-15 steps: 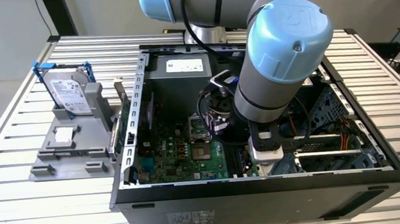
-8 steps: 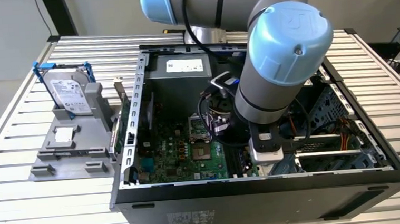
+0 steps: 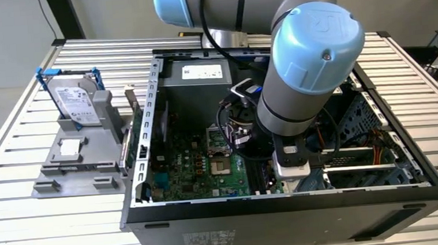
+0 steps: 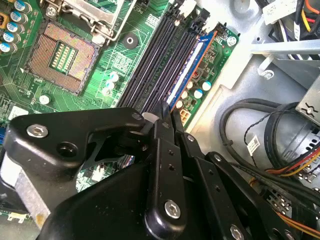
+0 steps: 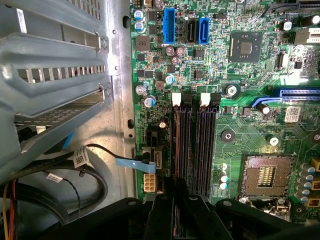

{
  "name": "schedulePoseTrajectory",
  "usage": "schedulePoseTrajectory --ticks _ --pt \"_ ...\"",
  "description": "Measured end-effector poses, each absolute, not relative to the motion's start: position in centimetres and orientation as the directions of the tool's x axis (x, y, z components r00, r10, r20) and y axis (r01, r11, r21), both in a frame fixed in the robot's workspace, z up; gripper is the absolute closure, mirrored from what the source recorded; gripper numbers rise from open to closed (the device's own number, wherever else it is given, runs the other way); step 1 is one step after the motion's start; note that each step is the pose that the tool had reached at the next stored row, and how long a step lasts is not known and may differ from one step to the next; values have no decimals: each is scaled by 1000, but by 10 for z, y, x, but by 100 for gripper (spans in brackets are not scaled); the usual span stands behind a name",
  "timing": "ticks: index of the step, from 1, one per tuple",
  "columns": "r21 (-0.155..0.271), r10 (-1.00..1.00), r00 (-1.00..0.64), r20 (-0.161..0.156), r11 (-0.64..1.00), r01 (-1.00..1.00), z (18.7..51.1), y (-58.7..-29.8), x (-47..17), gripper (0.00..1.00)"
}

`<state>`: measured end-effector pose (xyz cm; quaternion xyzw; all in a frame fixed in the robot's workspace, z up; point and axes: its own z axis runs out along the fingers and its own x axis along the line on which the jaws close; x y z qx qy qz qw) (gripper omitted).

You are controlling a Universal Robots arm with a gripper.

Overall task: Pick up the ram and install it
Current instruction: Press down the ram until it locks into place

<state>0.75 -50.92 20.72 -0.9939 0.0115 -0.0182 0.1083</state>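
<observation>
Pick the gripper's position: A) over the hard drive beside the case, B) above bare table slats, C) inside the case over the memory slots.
C: the second wrist view shows the gripper right above the black memory slots, inside the case.

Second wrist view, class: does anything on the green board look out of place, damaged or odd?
Nothing looks spilled or broken. One oddity: the processor socket sits bare, its contacts exposed, with no chip or cooler on it. Beside it, the gripper holds the ram along the outermost memory slot.
</observation>
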Motion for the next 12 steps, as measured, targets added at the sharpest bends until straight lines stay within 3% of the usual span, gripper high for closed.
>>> schedulePoseTrajectory --ticks 2,3,12 --pt "-215 -27 999 34 -976 -19 207 -509 7 100" --pt "-215 -27 999 34 -976 -19 207 -509 7 0" --pt "-217 -31 999 34 -976 -22 225 -509 8 0"
